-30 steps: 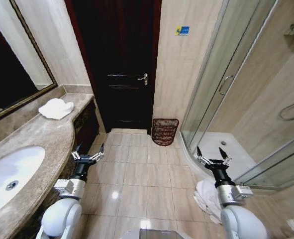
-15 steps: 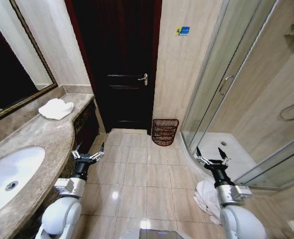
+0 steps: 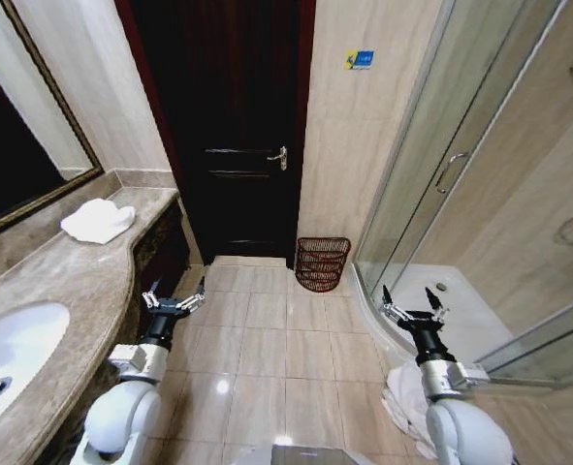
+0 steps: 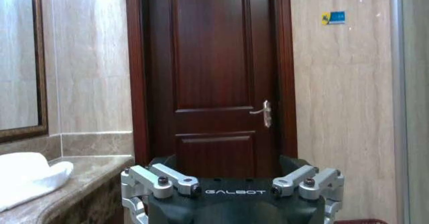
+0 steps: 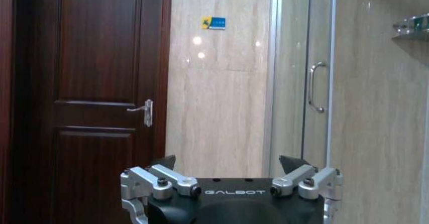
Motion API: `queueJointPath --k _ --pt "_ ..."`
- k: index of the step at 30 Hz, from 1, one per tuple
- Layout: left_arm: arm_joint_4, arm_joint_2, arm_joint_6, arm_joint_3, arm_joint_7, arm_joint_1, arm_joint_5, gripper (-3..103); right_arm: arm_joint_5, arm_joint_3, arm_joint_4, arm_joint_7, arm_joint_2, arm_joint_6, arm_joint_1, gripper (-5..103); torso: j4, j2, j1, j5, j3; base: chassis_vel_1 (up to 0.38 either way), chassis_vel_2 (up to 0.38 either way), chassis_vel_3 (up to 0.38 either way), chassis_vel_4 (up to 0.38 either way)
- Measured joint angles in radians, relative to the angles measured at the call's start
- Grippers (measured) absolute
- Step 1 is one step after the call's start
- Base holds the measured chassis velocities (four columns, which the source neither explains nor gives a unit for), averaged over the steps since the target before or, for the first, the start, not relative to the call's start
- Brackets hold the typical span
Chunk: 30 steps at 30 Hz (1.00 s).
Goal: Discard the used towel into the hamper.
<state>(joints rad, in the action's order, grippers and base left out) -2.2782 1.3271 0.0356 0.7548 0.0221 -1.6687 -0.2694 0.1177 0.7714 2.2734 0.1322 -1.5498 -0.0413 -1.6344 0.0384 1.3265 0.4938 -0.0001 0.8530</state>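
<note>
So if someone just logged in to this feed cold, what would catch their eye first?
Probably the dark wooden door straight ahead, with the red wire hamper on the floor against the wall just to its right. Next, both arms held forward and low, left gripper and right gripper open and holding nothing. Then the white towels: one folded on the counter at left, one crumpled on the floor under the right arm.

The floor (image 3: 286, 339) ahead of me is glossy beige tile, catching the ceiling light. The hamper (image 3: 322, 263) is thin wire mesh, dark red. My left gripper (image 3: 174, 294) and right gripper (image 3: 410, 303) show bare silvery metal linkages on matt black bodies. The door (image 3: 238, 126) is dark polished wood with a metal handle (image 3: 279, 155). The counter (image 3: 82, 271) looks like smooth veined stone — a soft white cloth towel (image 3: 97, 220) lies on it.
</note>
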Motion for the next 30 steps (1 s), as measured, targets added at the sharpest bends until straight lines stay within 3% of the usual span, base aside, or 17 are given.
queueJointPath --k 30 --pt "0.028 0.004 -0.017 0.007 0.004 0.001 0.007 100 -0.017 -0.019 -0.036 -0.005 0.007 -0.015 0.049 100 0.0000 0.000 0.000 -0.0001 0.000 -0.052 0.165 0.166 -0.047"
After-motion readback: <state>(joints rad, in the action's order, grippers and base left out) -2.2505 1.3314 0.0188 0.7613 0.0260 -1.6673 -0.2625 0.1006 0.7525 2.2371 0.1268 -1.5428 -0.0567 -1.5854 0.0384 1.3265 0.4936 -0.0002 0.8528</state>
